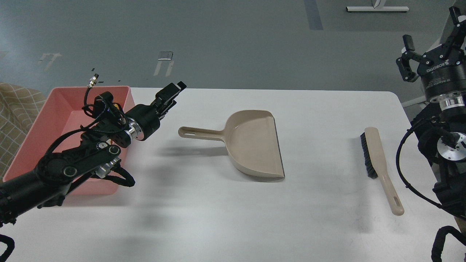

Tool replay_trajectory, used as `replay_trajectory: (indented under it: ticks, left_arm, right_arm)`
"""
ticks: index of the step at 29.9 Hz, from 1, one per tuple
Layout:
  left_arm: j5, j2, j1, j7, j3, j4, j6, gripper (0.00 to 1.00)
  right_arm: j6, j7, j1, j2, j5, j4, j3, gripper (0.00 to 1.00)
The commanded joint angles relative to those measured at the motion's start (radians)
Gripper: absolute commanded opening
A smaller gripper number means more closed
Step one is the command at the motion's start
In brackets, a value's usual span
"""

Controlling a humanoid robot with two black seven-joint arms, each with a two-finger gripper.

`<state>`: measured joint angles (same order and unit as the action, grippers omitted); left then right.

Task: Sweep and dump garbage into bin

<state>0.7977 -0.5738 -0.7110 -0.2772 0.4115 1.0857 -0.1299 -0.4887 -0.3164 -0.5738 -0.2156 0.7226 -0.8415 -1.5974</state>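
The pink bin (47,138) stands at the table's left edge. My left arm lies across it and hides the bread slice and the sponge piece. My left gripper (172,94) is raised above the table just right of the bin's far corner. It is empty, its fingers are wide apart, and it is well clear of the beige dustpan (255,143). The dustpan lies flat mid-table with its handle pointing left. My right gripper (431,32) is held high at the right edge, open and empty.
A beige hand brush (378,160) with black bristles lies on the right side of the white table (218,218), handle toward me. A checked cloth (14,109) shows at the far left beyond the bin.
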Motion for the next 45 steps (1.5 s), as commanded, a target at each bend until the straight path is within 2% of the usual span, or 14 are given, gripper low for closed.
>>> replay_trajectory:
  ticks: [1,4,9,12,14,15,18,21,29,32,38,45]
  left_arm:
    - [-0.058,-0.017,-0.054,-0.005,0.024,-0.003,0.006,0.89]
    - [-0.104,-0.021,-0.076,-0.013,0.07,-0.006,0.006,0.96]
    - [-0.166,-0.008,-0.093,-0.013,0.174,-0.024,0.006,0.97]
    - [-0.196,0.052,-0.104,-0.004,0.256,-0.073,0.015,0.97]
    - [-0.216,0.125,-0.123,0.015,0.292,-0.168,0.061,0.97]
    - [-0.216,0.126,-0.123,0.015,0.293,-0.168,0.061,0.97]
    - [-0.284,0.225,-0.162,0.062,0.329,-0.288,0.093,0.96]
    - [-0.394,0.29,-0.189,0.052,0.386,-0.374,0.09,0.96]
    - [-0.497,0.367,-0.194,0.053,0.408,-0.38,0.104,0.97]
    - [-0.503,0.417,-0.196,0.053,0.429,-0.386,0.151,0.97]
    - [-0.568,0.517,-0.193,0.066,0.575,-0.423,0.173,0.97]
    - [-0.554,0.52,-0.176,0.055,0.563,-0.431,0.255,0.97]
  right_arm:
    - [0.019,0.002,0.0,-0.024,-0.014,-0.005,-0.001,1.0]
    - [0.019,0.002,0.003,-0.056,-0.015,-0.008,-0.001,1.0]
    - [0.067,0.002,-0.021,-0.071,-0.017,-0.007,-0.003,1.0]
    - [0.096,0.023,-0.095,-0.08,-0.017,0.005,0.002,1.0]
    - [0.113,0.023,-0.13,-0.091,-0.019,0.016,0.002,1.0]
    - [0.113,0.023,-0.13,-0.091,-0.019,0.016,0.002,1.0]
    - [0.113,0.023,-0.138,-0.068,-0.022,0.022,0.002,1.0]
    - [0.113,0.026,-0.141,-0.025,-0.022,0.025,-0.001,1.0]
    - [0.119,0.042,-0.233,-0.005,-0.029,0.153,0.025,1.0]
    - [0.117,0.051,-0.247,0.024,-0.031,0.167,0.066,1.0]
    - [0.084,0.057,-0.256,0.094,-0.042,0.196,0.105,1.0]
    - [0.093,0.045,-0.282,0.156,-0.042,0.26,0.165,1.0]
